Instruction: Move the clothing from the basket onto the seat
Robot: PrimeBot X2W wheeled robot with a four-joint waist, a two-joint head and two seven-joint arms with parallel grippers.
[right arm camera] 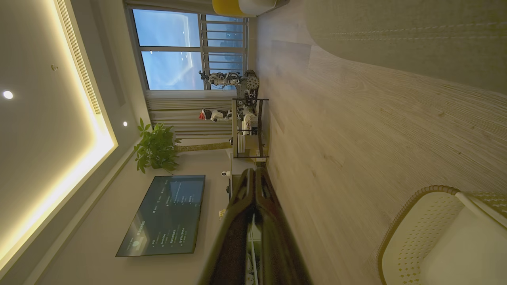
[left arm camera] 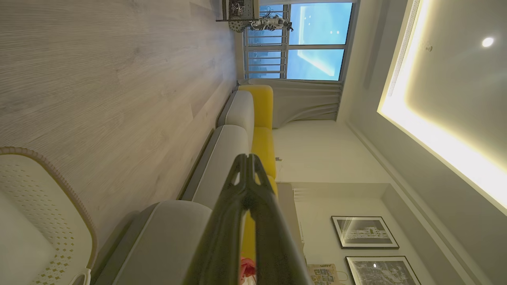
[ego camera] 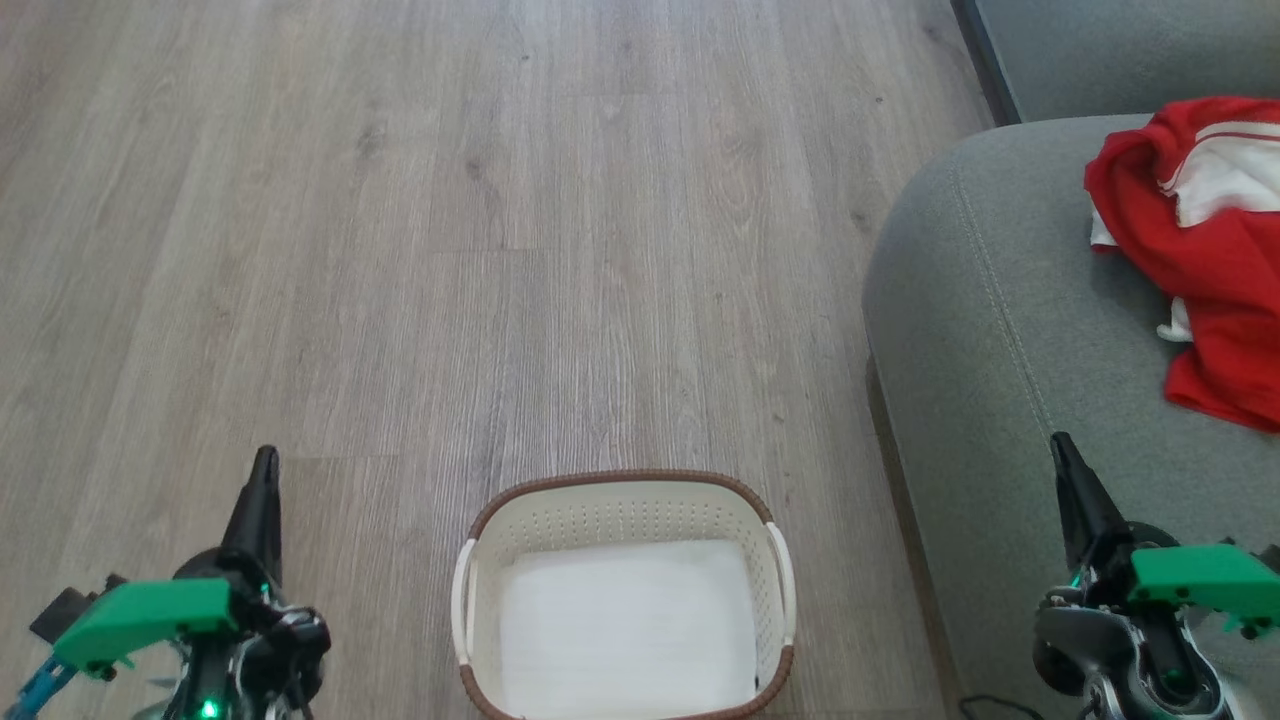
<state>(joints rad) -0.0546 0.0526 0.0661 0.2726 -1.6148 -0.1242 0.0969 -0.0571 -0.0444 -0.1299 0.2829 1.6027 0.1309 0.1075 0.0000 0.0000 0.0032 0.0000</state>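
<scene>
**Basket bare, red clothes on the seat**

Your left gripper (ego camera: 262,490) sits at the near left, over the floor (ego camera: 500,250). Its two dark fingers are pressed together with nothing between them. Your right gripper (ego camera: 1070,480) sits at the near right, over the near part of the seat (ego camera: 980,300). Its fingers are pressed together too, and they hold nothing. Both grippers point toward the far side, one on each side of the basket (ego camera: 620,480). I think they rest like this because they have yet to pick up the clothing.

The basket stands on the floor near you, between the two grippers and apart from both. Inside it lies the flat white liner (ego camera: 625,620), and I see no red cloth there. The liner is not clothing, so it belongs where it is.

The clothing (ego camera: 1210,260) lies in a crumpled red heap with white trim on the seat, at the far right, well apart from the basket. Part of it runs past the right edge of the head view, so you cannot see all of it. It lies well in from the seat's rounded left edge, so I do not think it will slide off. To me, the job does not look done.
</scene>
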